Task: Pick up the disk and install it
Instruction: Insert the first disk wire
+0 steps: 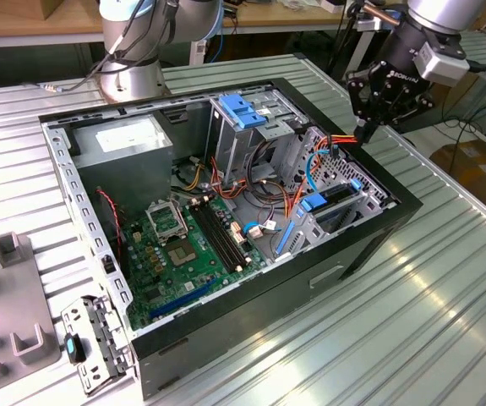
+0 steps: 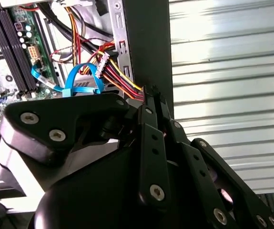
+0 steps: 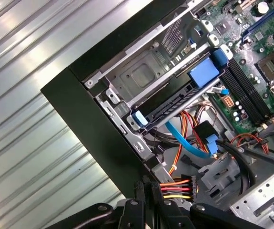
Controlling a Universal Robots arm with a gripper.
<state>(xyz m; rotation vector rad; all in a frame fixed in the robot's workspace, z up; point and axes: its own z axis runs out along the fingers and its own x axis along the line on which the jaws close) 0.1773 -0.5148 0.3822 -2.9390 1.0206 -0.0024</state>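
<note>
Closest to you, the pincer (image 2: 152,93) has its two black fingers nearly closed, with wires held between them; in the first wrist view its tips (image 3: 146,183) grip in the same way. In the exterior view you see it (image 1: 368,131) hanging over the corner of the open computer case (image 1: 268,313) towards the exterior view's right, with a bundle of red, yellow and orange wires (image 3: 177,187). The tips hold those wires.

The disk (image 3: 167,100) lies in the drive bay along the case wall, a flat dark body with a blue rail at each end. In the exterior view it (image 1: 337,196) sits low in that bay, near the pincer but apart from it. Its label is hidden from you.

A blue ribbon cable (image 3: 184,140) runs beside the bay. Farther in you find the green motherboard (image 1: 183,254), the metal cage with the blue top (image 1: 243,110) and the grey power-supply box (image 1: 124,144). The case rests on the ribbed metal desk (image 1: 412,321), where a loose metal bracket (image 1: 90,347) lies by the nearest corner.

In the second wrist view the pincer's own housing covers much of the case interior.
</note>
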